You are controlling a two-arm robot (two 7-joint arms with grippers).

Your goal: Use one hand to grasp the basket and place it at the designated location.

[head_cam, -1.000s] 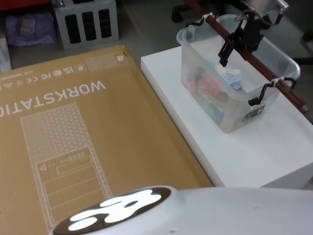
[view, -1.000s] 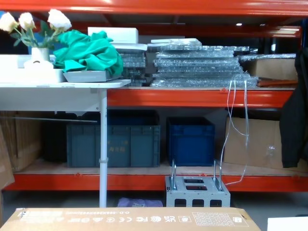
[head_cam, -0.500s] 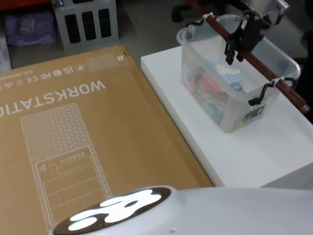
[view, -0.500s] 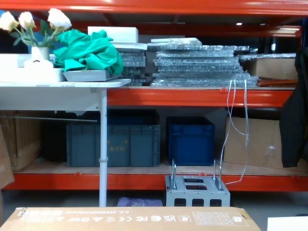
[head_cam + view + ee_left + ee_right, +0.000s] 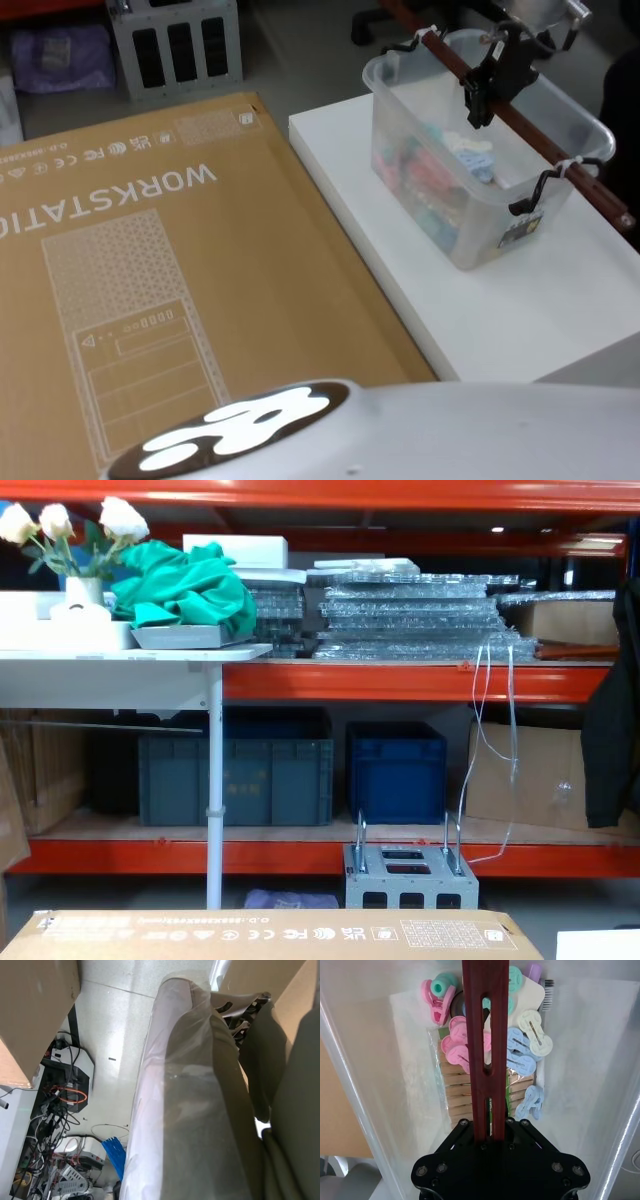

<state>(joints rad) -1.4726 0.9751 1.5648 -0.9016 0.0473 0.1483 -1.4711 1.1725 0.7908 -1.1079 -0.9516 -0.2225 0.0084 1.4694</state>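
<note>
The basket [image 5: 447, 215] is a clear plastic tub standing on the white table [image 5: 520, 310] at the right of the head view. Pastel and wooden clothes pegs [image 5: 520, 1050] lie inside it. Its dark reddish-brown bar handle [image 5: 530, 135] runs across the top, tied on with white zip ties [image 5: 566, 166]. My right gripper [image 5: 479, 98], black and narrow, comes down from the far side and is shut on the handle near its middle. In the right wrist view the handle [image 5: 485, 1035] runs straight into the gripper [image 5: 488, 1132] above the pegs.
A large brown cardboard box [image 5: 150, 270] printed "WORKSTATION" lies left of the table, its edge close to the table's side. A grey metal stand [image 5: 180, 45] sits on the floor behind it. Orange shelving with dark blue crates [image 5: 395, 770] stands across the room.
The right gripper's fingers, spread beside the handle a second ago, have closed onto the bar. The basket has not moved.
</note>
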